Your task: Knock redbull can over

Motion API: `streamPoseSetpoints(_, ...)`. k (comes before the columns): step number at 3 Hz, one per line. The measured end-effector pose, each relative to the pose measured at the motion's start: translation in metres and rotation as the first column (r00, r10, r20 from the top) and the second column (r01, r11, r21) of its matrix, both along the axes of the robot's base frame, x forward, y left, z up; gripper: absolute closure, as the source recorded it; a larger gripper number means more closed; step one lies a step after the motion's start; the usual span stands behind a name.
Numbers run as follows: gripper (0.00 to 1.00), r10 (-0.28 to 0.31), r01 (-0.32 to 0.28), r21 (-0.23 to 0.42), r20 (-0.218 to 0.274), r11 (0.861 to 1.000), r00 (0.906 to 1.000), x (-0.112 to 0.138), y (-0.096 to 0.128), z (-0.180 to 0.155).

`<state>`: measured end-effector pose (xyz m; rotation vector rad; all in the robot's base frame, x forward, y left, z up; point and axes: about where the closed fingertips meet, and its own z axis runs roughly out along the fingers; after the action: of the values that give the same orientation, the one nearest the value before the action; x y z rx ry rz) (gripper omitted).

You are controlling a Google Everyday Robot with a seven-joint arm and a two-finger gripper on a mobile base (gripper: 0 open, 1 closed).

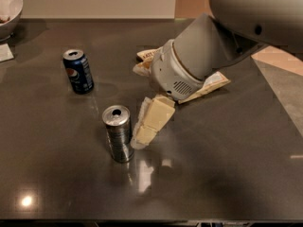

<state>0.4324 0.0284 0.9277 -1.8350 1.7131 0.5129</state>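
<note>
The redbull can (pixel 118 133) is a slim silver can standing upright on the dark table (pixel 227 164), left of centre. My gripper (pixel 144 131) hangs from the grey arm at the upper right. Its cream-coloured fingers (pixel 154 119) point down and left, and the nearer one's tip sits just right of the can, very close to its side. I cannot see a gap between that tip and can.
A shorter dark-blue Pepsi can (pixel 78 72) stands upright further back on the left. A flat snack packet (pixel 208 82) lies behind my arm, partly hidden. A white bowl (pixel 10 9) sits at the far left corner. The table's right edge runs diagonally at right.
</note>
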Motion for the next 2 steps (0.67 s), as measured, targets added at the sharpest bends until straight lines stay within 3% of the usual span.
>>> streamPoseSetpoints(2,0.00,0.079,-0.077,0.053,-0.036,0.996,0.9962,-0.0157,0.0230,-0.0128)
